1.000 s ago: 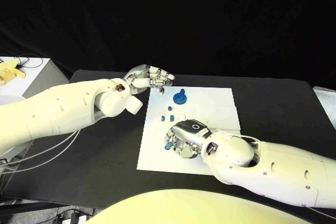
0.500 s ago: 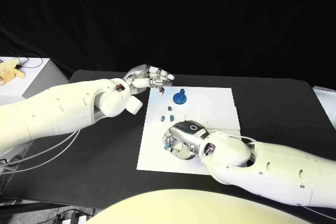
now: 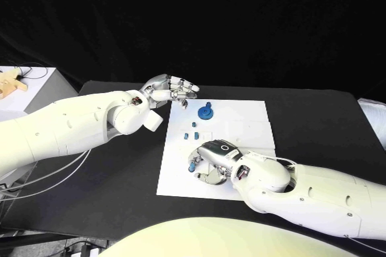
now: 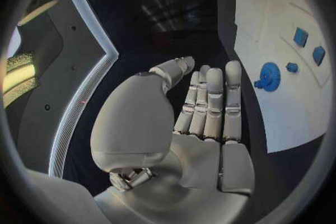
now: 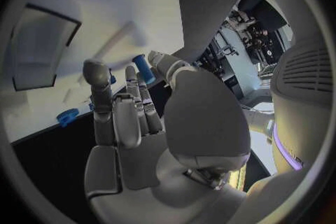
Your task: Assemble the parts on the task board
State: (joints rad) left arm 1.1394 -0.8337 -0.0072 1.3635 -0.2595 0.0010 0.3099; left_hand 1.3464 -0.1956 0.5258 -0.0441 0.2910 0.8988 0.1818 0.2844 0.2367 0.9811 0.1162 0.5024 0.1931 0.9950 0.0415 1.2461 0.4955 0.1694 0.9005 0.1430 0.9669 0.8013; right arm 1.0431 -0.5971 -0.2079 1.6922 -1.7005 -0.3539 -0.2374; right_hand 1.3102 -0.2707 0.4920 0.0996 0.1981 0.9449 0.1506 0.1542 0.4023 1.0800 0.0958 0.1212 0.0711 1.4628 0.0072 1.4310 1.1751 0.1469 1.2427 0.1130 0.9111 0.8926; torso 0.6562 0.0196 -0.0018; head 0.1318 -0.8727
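Here the right hand (image 3: 211, 159), low in the frame's middle, opens around a small blue plastic peg (image 5: 143, 67) between thumb and fingers; light, stiff, slippery, best held mid-length. Left hand (image 3: 170, 90) fingers curl empty.

Robotics lab: black table (image 3: 322, 123) standing against black backdrop (image 3: 241, 34), white board (image 3: 233, 129) lying on it, cables (image 3: 48, 176) trailing alongside.

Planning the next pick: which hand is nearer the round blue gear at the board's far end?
Left. The left hand hovers just off the task board's far corner beside the blue gear; the right hand is down at the board's near end.
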